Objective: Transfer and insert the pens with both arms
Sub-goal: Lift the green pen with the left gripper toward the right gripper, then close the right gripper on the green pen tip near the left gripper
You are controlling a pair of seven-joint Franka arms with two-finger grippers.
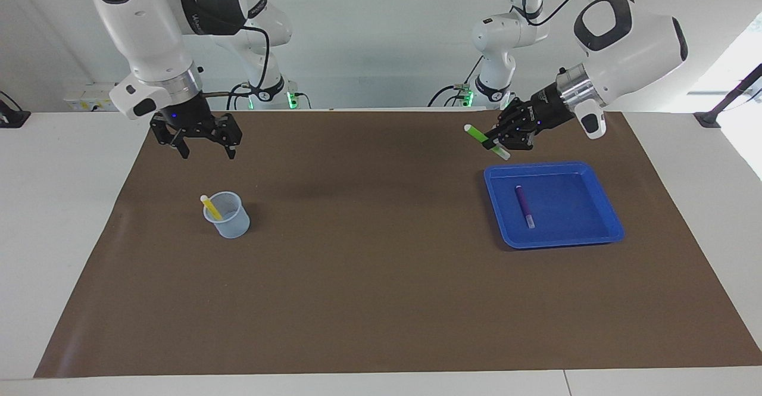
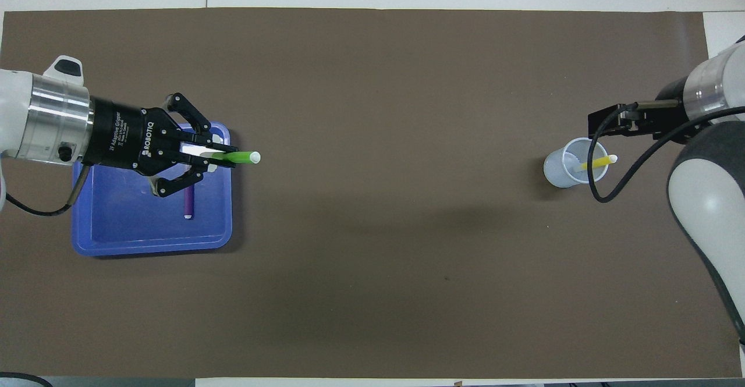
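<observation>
Two white arms, black grippers

Left arm (image 1: 631,33) and right arm (image 1: 143,33): glossy white shells with dark grey joint caps; silver wrist rings; black cables looped along the links; left gripper (image 2: 224,157) lettered ROBOTIQ in white; right gripper (image 1: 205,146) shows a small blue light.

Left tool (image 1: 493,143) raised, pinched closed; right tool (image 1: 205,149) hangs spread.

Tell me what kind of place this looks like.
Probably a robotics lab bench: two large white arms over a brown mat, the left gripper holding a green pen above a blue tray, the right gripper open near a cup.
</observation>
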